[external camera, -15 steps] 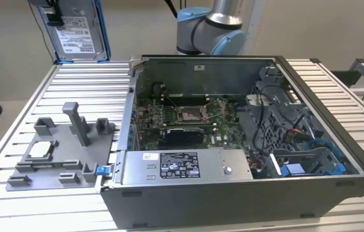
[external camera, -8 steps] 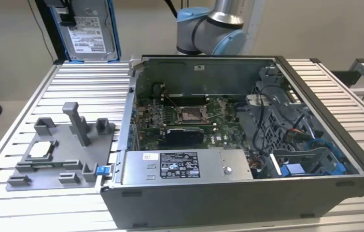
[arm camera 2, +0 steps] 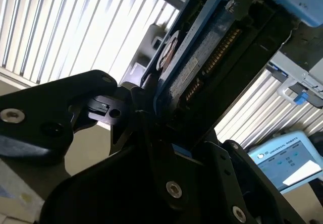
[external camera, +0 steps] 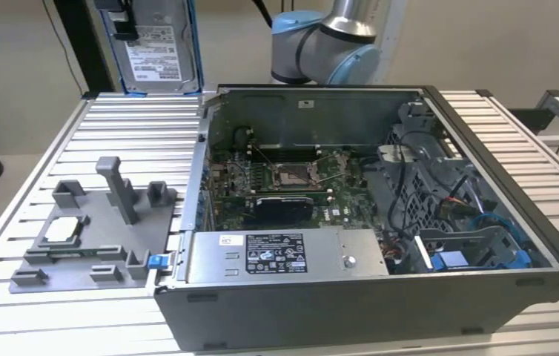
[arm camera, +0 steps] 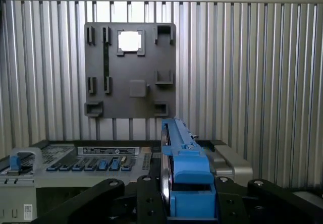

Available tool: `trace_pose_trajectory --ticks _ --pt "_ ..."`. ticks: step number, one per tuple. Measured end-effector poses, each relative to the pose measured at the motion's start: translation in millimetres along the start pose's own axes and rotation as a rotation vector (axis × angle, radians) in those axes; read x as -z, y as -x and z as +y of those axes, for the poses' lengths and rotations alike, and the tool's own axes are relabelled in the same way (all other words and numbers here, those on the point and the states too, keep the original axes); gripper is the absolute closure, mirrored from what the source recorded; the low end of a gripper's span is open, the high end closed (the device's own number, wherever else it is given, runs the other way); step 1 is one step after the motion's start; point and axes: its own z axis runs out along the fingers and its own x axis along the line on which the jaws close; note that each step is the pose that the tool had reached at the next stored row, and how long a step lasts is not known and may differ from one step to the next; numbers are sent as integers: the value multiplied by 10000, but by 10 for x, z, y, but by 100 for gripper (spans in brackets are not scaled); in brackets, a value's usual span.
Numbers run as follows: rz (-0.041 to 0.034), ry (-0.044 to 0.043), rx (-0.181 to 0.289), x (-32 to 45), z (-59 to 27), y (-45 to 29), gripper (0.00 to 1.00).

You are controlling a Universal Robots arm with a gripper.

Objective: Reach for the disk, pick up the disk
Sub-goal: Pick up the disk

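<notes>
Exterior view shows the disk [external camera: 153, 46] held upright over the far edge of the table [external camera: 111, 133], at the exterior view's left of the open case [external camera: 359, 304] and apart from its rim. In the first wrist view the gripper [arm camera: 184, 196] is closed narrow on the disk. Its black fingers [arm camera: 151, 199] press the two flat sides, and the blue frame edge shows between them. Below lie the grey fixture [arm camera: 131, 103] with the chip [arm camera: 129, 41], and free slats on both sides.
</notes>
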Motion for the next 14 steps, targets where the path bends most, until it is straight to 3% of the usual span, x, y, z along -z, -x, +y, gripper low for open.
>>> trace_pose_trajectory --ticks 14 --pt "0 16 -2 -2 -459 11 100"
